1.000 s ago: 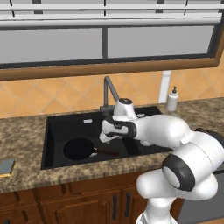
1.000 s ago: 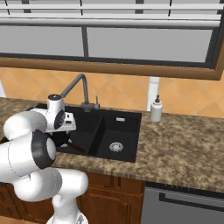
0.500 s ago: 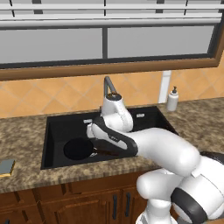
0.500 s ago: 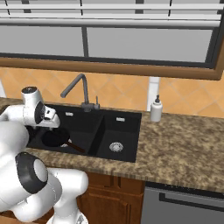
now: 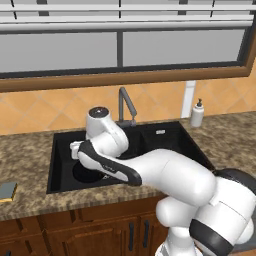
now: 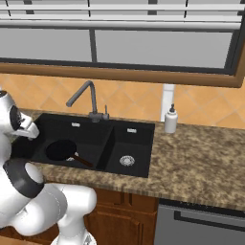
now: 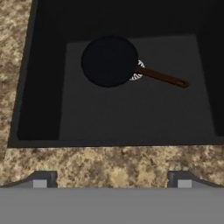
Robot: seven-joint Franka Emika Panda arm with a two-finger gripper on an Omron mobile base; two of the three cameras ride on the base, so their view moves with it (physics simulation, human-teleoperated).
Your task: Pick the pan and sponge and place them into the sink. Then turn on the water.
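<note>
Black pan (image 7: pixel 109 60) lies in sink's (image 6: pixel 57 125) wide basin, partly over drain (image 7: pixel 138 70); jaws released, empty.

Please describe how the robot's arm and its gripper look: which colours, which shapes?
The arm is made of glossy white, rounded segments with dark grey to black bands at the joints, and a round dark cap sits on top of one joint. No loose cables show. The gripper has two small, blocky dark grey finger tips, each with a lighter grey pad.
</note>
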